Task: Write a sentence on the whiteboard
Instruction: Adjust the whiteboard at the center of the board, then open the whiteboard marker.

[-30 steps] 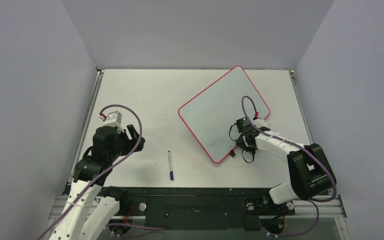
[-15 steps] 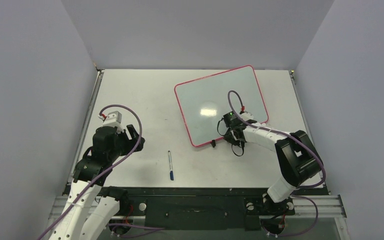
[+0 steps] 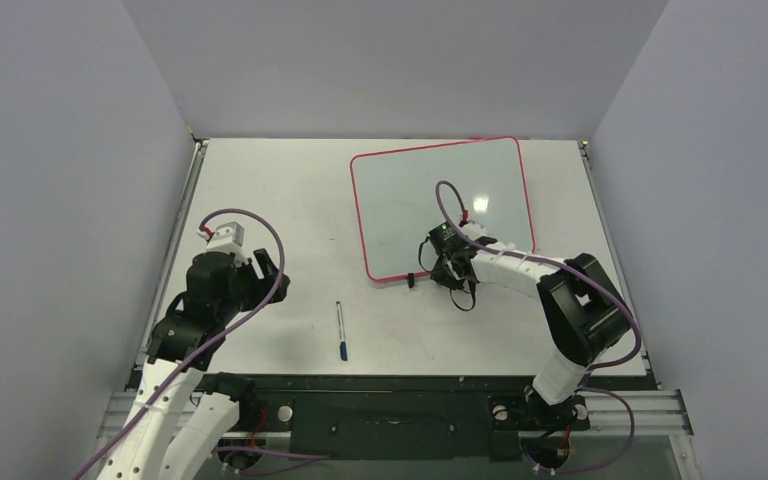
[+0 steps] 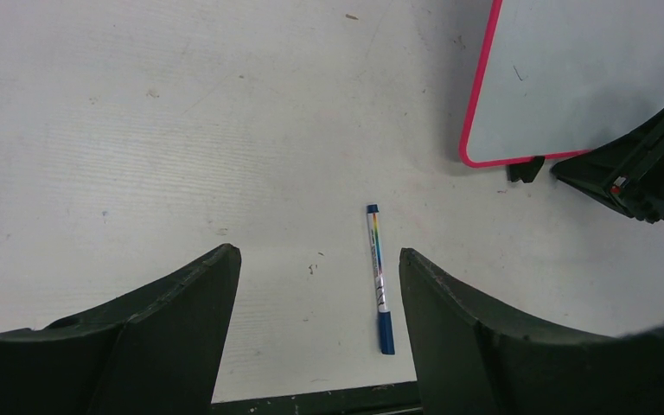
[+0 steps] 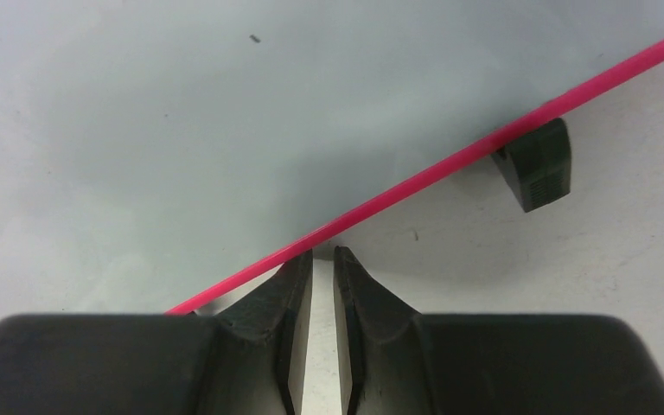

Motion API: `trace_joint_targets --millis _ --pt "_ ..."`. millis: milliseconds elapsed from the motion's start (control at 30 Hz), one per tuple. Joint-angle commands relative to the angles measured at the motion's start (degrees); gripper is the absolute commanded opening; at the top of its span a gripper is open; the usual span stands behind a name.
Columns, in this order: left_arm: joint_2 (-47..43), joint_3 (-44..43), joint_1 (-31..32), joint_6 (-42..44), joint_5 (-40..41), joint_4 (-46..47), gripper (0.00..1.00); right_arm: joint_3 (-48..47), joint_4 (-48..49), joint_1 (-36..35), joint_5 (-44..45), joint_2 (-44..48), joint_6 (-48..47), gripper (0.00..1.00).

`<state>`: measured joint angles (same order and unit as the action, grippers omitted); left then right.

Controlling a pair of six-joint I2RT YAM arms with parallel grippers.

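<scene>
The whiteboard (image 3: 405,200) lies flat at the back right of the table, pale grey with a red-pink rim, nearly square to the table. No sentence shows on its surface. My right gripper (image 3: 447,268) is at the board's near edge, shut, with only bare table in the slit between its fingers. In the right wrist view my right gripper (image 5: 323,252) touches the red rim of the whiteboard (image 5: 225,112). My left gripper (image 3: 270,270) hovers open at the left. Its wrist view shows my left gripper (image 4: 320,255) wide apart and holding nothing.
A blue-capped pen (image 3: 342,330) lies on the table near the front, between the arms; the pen (image 4: 379,277) shows just inside my left gripper's right finger. A small black clip (image 5: 536,164) sticks out from under the board's near edge.
The whiteboard has turned clockwise, from a diamond pose to nearly square with the table. My right gripper swept left along with its near edge. The left arm and pen stayed put.
</scene>
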<state>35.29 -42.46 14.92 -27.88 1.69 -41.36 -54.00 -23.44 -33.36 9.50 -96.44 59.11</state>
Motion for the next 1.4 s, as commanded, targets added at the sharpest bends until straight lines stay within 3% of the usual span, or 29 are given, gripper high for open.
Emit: trace_joint_targets --millis 0,133,600,767,833,933,1000,1200,1367 --pt "0.19 -0.13 0.2 0.24 0.86 1.64 0.65 -0.72 -0.28 -1.04 -0.13 1.02 -1.16 0.13" --pt "0.4 -0.16 0.2 0.28 0.86 1.61 0.65 0.32 -2.57 -2.19 0.91 4.85 -3.29 0.14" --pt "3.06 -1.26 4.89 -2.03 5.74 -0.9 0.59 0.35 -9.74 -9.56 2.24 17.93 -9.3 0.36" --pt "5.93 -1.99 16.74 -7.83 14.96 -3.82 0.6 -0.24 -9.86 -11.98 1.1 21.64 -12.89 0.44" --pt "7.67 -1.55 22.04 -12.25 17.97 -4.19 0.61 -0.11 -9.85 -12.74 1.08 23.31 -13.67 0.54" --pt "10.38 0.22 32.01 -19.96 22.99 -3.81 0.64 0.53 -9.79 -13.08 1.02 26.33 -14.12 0.78" --pt "12.34 1.16 38.57 -24.75 27.26 -3.54 0.67 1.03 -9.95 -13.05 0.91 27.78 -14.62 0.83" --pt "21.84 -0.19 52.08 -34.61 35.34 -3.77 0.69 2.76 -10.79 -13.13 0.52 30.56 -16.83 0.84" --pt "31.33 -2.3 57.99 -41.46 37.81 -6.02 0.65 3.97 -11.69 -13.12 0.06 32.58 -17.77 0.84"
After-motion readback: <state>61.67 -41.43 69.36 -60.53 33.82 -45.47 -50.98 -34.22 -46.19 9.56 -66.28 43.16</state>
